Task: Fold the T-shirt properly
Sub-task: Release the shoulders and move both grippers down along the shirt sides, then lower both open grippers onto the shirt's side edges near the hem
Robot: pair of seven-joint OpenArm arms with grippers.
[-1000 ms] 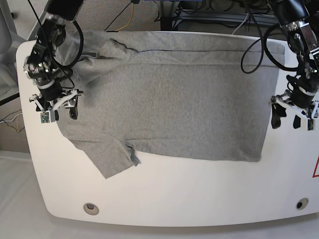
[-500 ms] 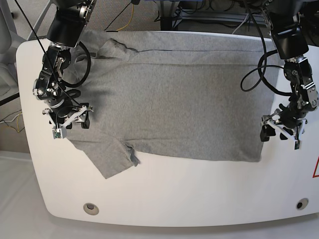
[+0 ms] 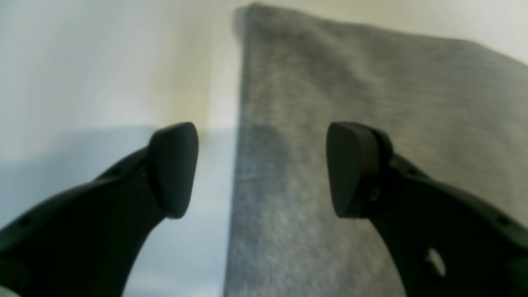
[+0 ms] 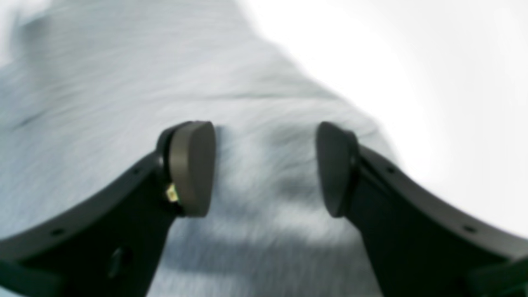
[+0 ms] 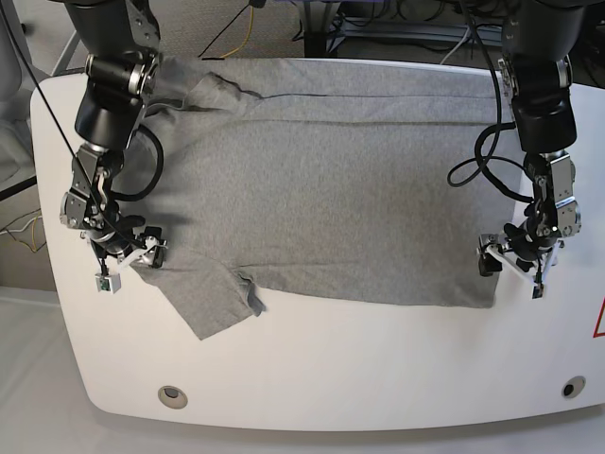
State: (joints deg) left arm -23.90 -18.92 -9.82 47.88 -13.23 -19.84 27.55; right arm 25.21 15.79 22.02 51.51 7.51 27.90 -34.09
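T-shirt (image 5: 331,184): it lies spread flat on the white table (image 5: 378,369), plain grey side up. The collar end is toward the left of the base view and the straight hem toward the right. One sleeve (image 5: 210,301) sticks out at the near left.

Left gripper (image 3: 260,169): it is low over the hem corner, with the jaws apart and nothing between them. One finger (image 3: 173,169) is over the bare table and the other over the cloth, so the straight edge of the shirt runs between them. This looks like a good position to pinch that edge.

Right gripper (image 4: 266,169): it is also released and empty. It hangs just above the cloth near the sleeve and shoulder; the picture is blurred, so I cannot tell if the fingers touch the fabric.

Step, as I judge: both arms are placed at the two near corners in order to grasp them together and carry the near side over for the first fold.

Risk: a finger may catch only the top layer.
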